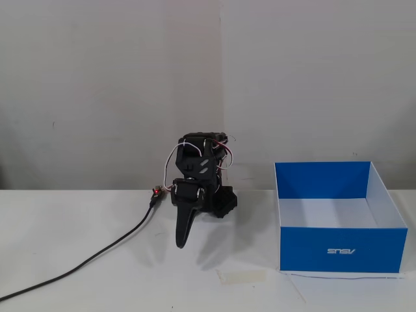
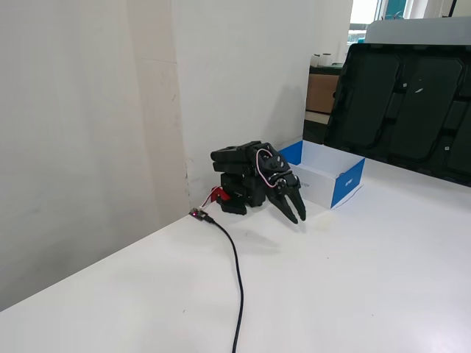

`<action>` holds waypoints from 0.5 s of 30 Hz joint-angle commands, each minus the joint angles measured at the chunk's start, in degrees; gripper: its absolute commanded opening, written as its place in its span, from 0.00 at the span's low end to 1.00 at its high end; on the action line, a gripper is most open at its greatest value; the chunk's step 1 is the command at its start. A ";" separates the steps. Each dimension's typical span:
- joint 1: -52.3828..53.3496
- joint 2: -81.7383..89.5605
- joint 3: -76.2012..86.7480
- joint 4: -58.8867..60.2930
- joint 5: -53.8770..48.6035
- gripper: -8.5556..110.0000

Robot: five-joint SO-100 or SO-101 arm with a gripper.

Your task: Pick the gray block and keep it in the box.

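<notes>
The gray block does not show in either fixed view. The blue box (image 1: 338,250) stands open on the white table at the right; the part of its white inside that shows is bare. It also shows behind the arm in the other fixed view (image 2: 346,184). The black arm is folded low at the back of the table. My gripper (image 1: 181,242) points down, its tip just above the table, left of the box. In the other fixed view my gripper (image 2: 298,218) hangs in front of the box. Its jaws are slightly open and hold nothing.
A black cable (image 1: 97,257) runs from the arm's base to the front left of the table, also seen in the other fixed view (image 2: 237,279). A strip of pale tape (image 1: 244,276) lies near the box. Dark panels (image 2: 397,103) stand behind the table.
</notes>
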 commanded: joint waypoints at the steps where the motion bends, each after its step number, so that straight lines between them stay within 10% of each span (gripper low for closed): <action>1: -0.88 6.77 -0.70 0.70 0.70 0.07; 15: -1.41 6.77 -1.49 3.96 0.79 0.07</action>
